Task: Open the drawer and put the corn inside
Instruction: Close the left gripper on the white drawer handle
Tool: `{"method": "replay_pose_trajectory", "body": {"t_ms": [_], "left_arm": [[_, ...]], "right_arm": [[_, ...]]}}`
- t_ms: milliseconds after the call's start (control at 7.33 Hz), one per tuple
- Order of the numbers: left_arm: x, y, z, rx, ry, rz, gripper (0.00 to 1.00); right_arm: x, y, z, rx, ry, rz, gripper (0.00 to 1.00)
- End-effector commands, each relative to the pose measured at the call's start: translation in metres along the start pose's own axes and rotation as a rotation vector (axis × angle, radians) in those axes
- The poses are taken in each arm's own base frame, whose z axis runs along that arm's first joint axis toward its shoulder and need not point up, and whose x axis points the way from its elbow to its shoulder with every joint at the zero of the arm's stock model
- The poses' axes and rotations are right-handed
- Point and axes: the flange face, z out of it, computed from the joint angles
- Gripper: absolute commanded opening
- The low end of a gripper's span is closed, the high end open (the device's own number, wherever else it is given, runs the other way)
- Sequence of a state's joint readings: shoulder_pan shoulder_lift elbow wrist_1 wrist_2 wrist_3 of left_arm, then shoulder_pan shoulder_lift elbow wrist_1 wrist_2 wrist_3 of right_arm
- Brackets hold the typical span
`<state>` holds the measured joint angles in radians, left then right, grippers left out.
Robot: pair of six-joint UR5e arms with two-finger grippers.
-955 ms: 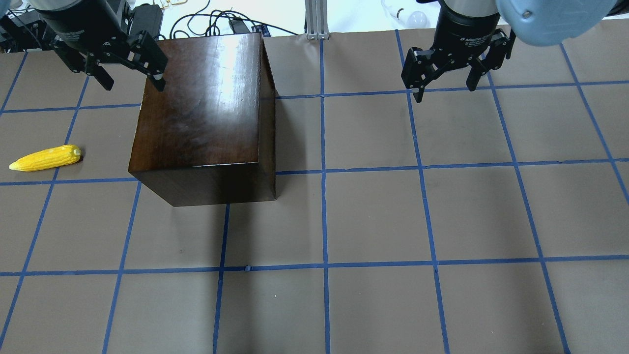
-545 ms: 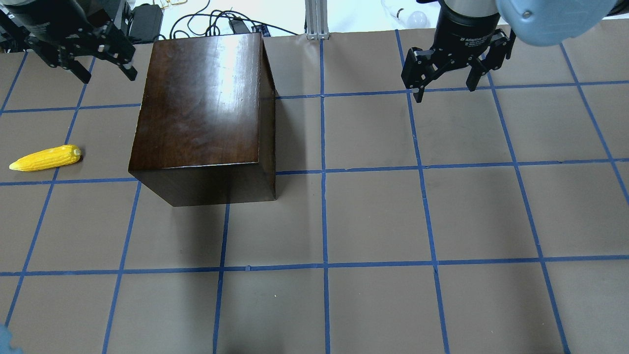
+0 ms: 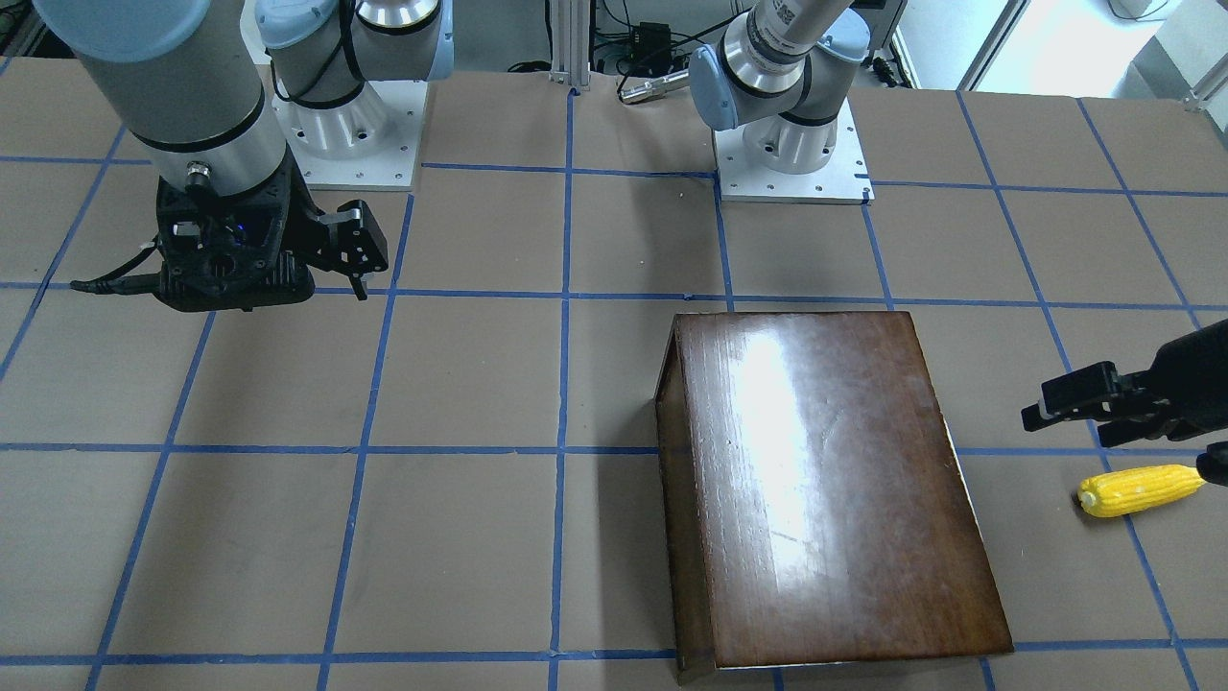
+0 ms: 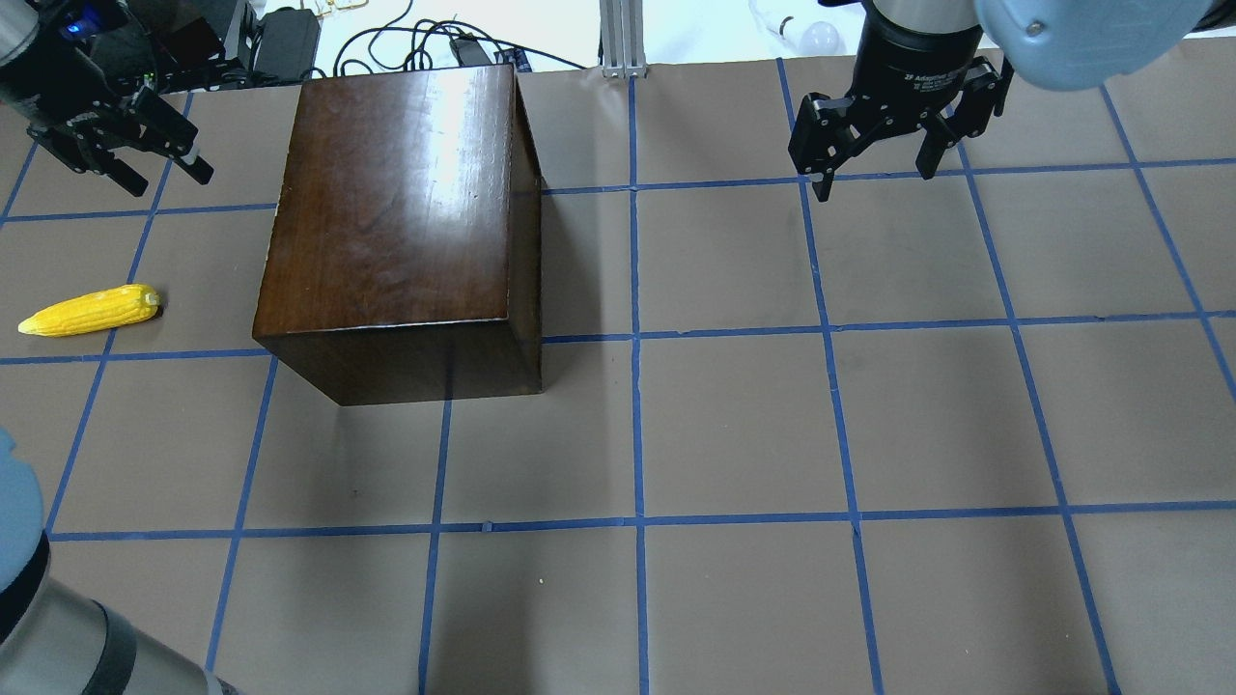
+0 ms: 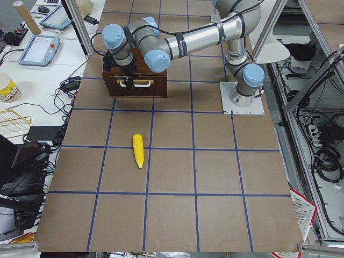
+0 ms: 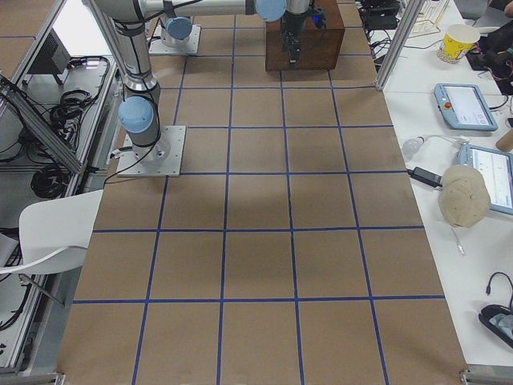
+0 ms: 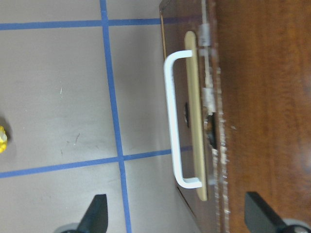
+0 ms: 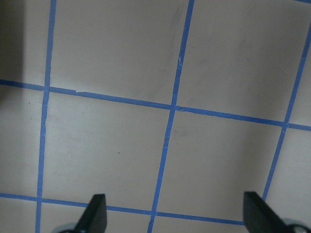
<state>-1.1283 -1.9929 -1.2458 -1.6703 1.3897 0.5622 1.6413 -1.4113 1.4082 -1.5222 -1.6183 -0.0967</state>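
We see the left gripper [image 4: 169, 180] open beside the box [image 4: 396, 203], facing the shut drawer [image 5: 145, 85] and its white handle [image 7: 168, 116]. The corn [image 4: 92, 310] lies on the table, near the drawer's front. The right gripper [image 4: 874, 181] hangs open, well apart

Yellow corn [image 4: 92, 310] on surface [image 4: 734, 425] left of glossy box [image 4: 396, 212]; left end effector [image 4: 170, 183], right end effector [image 4: 876, 183] both spread wide.

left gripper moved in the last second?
Yes. In the overhead view the left gripper has shifted toward the view's left edge: it overlapped the far left corner of the box and now sits clear of it.
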Motion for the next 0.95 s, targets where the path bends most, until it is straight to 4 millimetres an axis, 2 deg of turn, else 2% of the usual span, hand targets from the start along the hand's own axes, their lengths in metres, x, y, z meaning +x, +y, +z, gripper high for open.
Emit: {"method": "replay_pose_trajectory", "body": {"t_ms": [0,409,818], "left_arm": [[-0.016,-0.009,0.04,-0.02,0.091,0.048,1.0],[-0.022,-0.012,0.078,0.0,0.123,0.027,1.0],[-0.021,-0.015,0.088,0.014,0.169,0.02,1.0]], "right_arm": [[0.0,0.0,0.0,-0.001,0.0,0.0,1.0],[0.0,0.0,0.0,-0.001,0.0,0.0,1.0],[0.0,0.0,0.0,-0.001,0.0,0.0,1.0]]}}
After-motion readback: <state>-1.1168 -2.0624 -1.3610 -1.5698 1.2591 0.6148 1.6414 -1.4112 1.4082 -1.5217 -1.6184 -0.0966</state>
